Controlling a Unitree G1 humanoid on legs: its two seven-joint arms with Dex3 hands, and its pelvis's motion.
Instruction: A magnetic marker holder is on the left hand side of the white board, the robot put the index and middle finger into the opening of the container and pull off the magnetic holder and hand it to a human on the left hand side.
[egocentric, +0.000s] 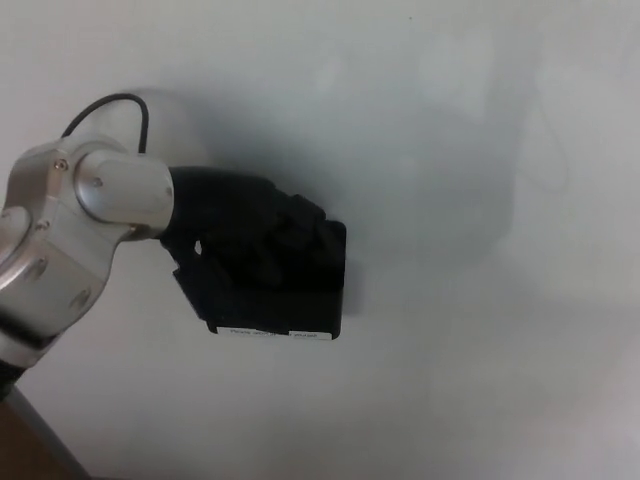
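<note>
While my left hand (235, 235) is curled onto the marker holder (290, 290), I fear shallow fingers slipping out against the whiteboard (450, 150) magnet's pull.

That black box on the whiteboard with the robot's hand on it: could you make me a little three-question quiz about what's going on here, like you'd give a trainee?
1. True or false: the magnetic holder is still against the whiteboard.
2. Which hand is on the holder? A) the left hand B) the right hand C) a person's hand
3. Fill in the blank: a narrow white ______ runs along the holder's bottom edge.

Key
1. True: it sits flat on the board, not lifted away.
2. A: the arm comes in from picture left; no right hand or person shows.
3. Label: its print is too small to read.
</note>
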